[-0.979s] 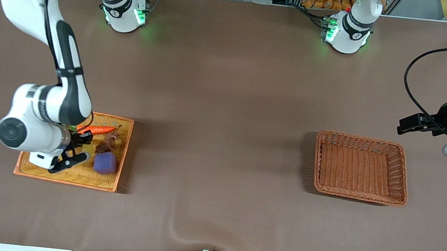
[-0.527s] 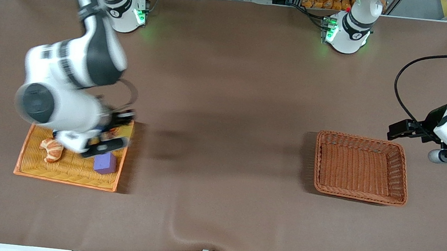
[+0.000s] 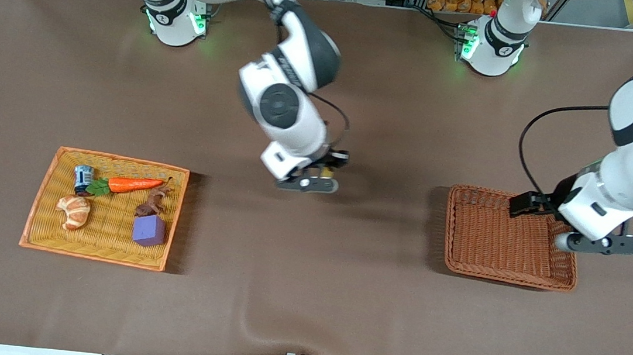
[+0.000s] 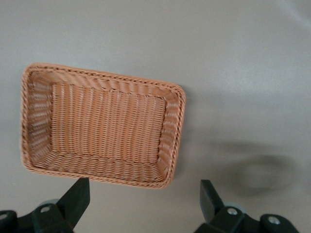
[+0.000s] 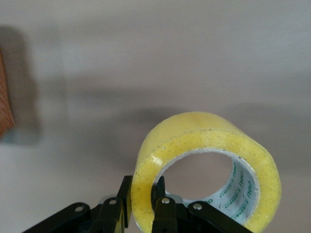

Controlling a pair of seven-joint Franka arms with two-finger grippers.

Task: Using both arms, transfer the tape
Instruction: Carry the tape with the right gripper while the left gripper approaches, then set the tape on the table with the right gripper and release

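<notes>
My right gripper (image 3: 309, 182) hangs over the bare middle of the table, shut on the tape (image 3: 327, 172). In the right wrist view the tape (image 5: 204, 133) is a thick yellowish ring with a grey printed core, and my right gripper (image 5: 141, 191) pinches its wall, one finger outside and one inside the ring. My left gripper (image 3: 600, 244) is over the brown wicker basket (image 3: 454, 239), at the basket's end toward the left arm's end of the table. In the left wrist view my left gripper (image 4: 143, 201) is open and empty, high above the basket (image 4: 176, 121).
An orange tray (image 3: 34, 218) toward the right arm's end holds a croissant (image 3: 75, 211), a carrot (image 3: 133, 184), a small can (image 3: 82, 175), a brown figure (image 3: 150, 204) and a purple cube (image 3: 148, 230). The brown basket has nothing in it.
My right arm rose from the orange tray and swung to the table's middle with the tape. My left arm moved from beside the brown basket to over its end.
</notes>
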